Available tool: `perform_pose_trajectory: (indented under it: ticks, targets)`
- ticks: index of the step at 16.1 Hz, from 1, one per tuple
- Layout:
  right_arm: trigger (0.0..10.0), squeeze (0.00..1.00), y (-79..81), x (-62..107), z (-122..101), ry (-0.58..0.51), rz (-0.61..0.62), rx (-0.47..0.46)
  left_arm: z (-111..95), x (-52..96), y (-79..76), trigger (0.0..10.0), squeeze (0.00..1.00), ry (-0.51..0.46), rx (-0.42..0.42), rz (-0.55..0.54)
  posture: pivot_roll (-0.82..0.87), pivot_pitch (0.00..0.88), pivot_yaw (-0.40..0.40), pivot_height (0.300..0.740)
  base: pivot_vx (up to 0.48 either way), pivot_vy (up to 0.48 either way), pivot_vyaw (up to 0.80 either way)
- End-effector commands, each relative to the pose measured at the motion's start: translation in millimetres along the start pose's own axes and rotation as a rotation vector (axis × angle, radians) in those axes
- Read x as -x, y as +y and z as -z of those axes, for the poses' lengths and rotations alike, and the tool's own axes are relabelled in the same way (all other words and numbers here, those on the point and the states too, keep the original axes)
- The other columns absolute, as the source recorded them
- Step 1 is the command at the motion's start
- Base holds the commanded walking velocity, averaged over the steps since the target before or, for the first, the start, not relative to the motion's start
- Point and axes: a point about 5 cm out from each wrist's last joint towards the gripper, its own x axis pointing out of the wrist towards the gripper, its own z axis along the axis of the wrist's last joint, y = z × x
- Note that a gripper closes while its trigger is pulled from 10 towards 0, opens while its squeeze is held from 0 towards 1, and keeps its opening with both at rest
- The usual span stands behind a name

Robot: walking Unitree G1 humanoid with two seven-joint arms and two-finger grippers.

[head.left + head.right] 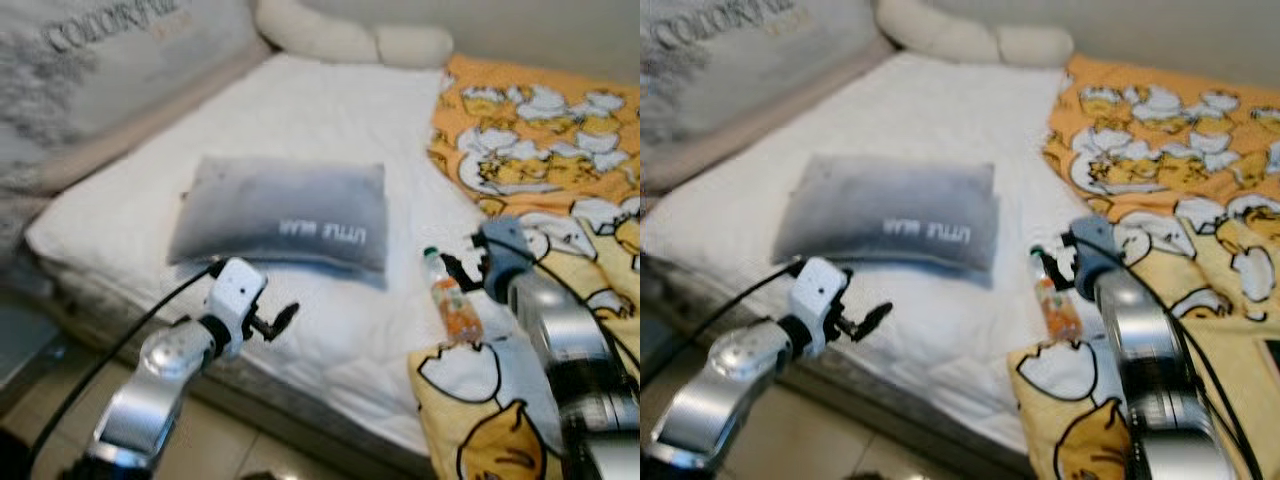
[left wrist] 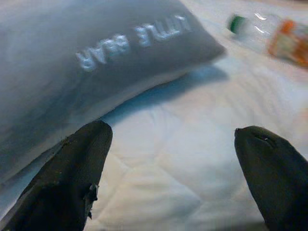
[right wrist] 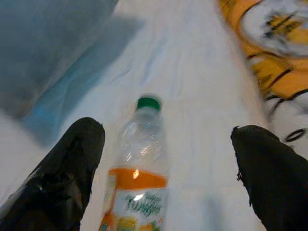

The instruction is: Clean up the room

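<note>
The head views are soft with blur, so the small print on the bottle [image 1: 452, 298] cannot be read; its lower end is cut off in the right wrist view. The bottle is clear plastic with a green cap and an orange label. It lies on the white quilted bed [image 1: 300, 120], just beside the edge of the orange and yellow cartoon blanket [image 1: 540, 130], cap pointing toward the head of the bed.

The right end effector [image 3: 168, 168] hangs well above the bottle with its fingers spread wide on either side, not touching it. The left end effector [image 2: 173, 178] is also open, high over the bed's near edge, just short of the grey pillow [image 1: 280, 212], which lies beside the bottle and bears upside-down white lettering.

A long cream cushion [image 1: 350, 40] rests past the pillow, at the head of the bed. Pale tiled floor [image 1: 220, 440] shows below the bed's near edge.
</note>
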Motion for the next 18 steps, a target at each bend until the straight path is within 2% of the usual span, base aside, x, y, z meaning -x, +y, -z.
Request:
perform_pose_trajectory:
  ticks: [1, 3, 5, 8, 9, 13, 18]
  targets:
    - [10.0, 0.00, -0.1, -2.8, 7.4, 0.064, -0.019, 0.020, 0.7, -1.3, -0.2, 10.0, 0.00, 0.019, -0.023, 0.048, -0.09, 0.000, 0.057, 0.740, 0.000, 0.000, 0.00]
    - [10.0, 0.00, 5.0, -10.7, 10.1, 0.140, -0.067, -0.016, -1.7, 0.9, 5.0, 10.0, 0.00, 0.040, -0.052, 0.111, -0.07, 0.000, 0.063, 0.740, 0.000, 0.000, 0.00]
    - [10.0, 0.00, 11.1, -15.9, 12.7, 0.187, -0.072, -0.016, -5.9, 2.3, 6.6, 10.0, 0.00, 0.052, -0.039, 0.158, -0.05, 0.000, 0.078, 0.740, 0.000, 0.000, 0.00]
    - [10.0, 0.00, 19.3, -20.2, 17.5, 0.218, -0.063, -0.016, -9.2, 6.1, 3.8, 10.0, 0.00, 0.071, -0.072, 0.222, -0.01, 0.000, 0.068, 0.740, 0.000, 0.000, 0.00]
    - [10.0, 0.00, 20.8, -21.3, 22.3, 0.235, -0.019, 0.007, -9.3, 12.2, 3.6, 10.0, 0.00, 0.081, -0.080, 0.232, 0.05, 0.000, 0.062, 0.740, 0.000, 0.000, 0.00]
    - [10.0, 0.00, 16.5, -21.4, 27.0, 0.241, 0.080, 0.012, -5.6, 25.6, 1.3, 10.0, 0.00, 0.116, -0.073, 0.241, 0.08, 0.000, 0.056, 0.740, 0.000, 0.000, 0.00]
    - [10.0, 0.00, 3.9, -16.6, 40.1, 0.280, 0.202, -0.003, -4.0, 38.2, -6.9, 10.0, 0.00, 0.146, -0.054, 0.266, 0.11, 0.061, 0.053, 0.740, 0.000, 0.000, 0.00]
